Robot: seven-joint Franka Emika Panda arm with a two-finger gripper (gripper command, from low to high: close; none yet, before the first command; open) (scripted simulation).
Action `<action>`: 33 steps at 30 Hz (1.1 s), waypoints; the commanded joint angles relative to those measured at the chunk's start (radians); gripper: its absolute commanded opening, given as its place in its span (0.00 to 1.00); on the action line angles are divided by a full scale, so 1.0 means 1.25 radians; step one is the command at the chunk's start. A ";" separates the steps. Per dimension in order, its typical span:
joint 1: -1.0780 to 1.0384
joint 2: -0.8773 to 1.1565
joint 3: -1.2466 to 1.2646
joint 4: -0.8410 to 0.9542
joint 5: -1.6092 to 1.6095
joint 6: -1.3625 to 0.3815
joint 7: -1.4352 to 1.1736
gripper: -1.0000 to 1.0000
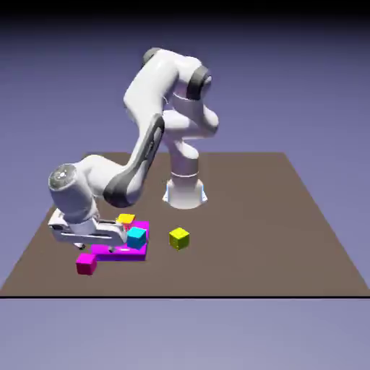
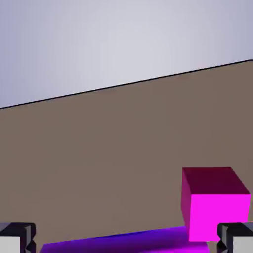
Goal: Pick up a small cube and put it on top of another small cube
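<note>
The gripper point(image 2: 126, 239) is hanging low over the table point(image 1: 289, 231) with its jaws standing wide apart and nothing between them. The small magenta cube point(image 2: 215, 202) is sitting just ahead of the hand, near one fingertip and beside the flat magenta slab point(image 1: 119, 251). A cyan cube point(image 1: 136, 236) is resting on that slab, with a yellow cube point(image 1: 178, 238) lying apart toward the exterior view's right.

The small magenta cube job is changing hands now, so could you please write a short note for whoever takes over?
Tool: open, empty, low over the table.
Small magenta cube: on the table, near the corner of the flat magenta slab; in the hand view it sits just inside one fingertip, not between the two.
Cyan cube rests on the slab; yellow cube sits apart.
Done: nothing gripped or stacked.
Left: centre on the magenta cube, grip, lift, stack.
</note>
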 commanded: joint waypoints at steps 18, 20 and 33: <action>0.043 0.420 -0.206 0.282 0.116 -0.321 -0.157 0.50; 0.058 0.430 -0.197 0.224 0.129 -0.266 -0.165 0.50; -0.037 0.247 -0.099 0.213 0.072 -0.358 0.014 0.00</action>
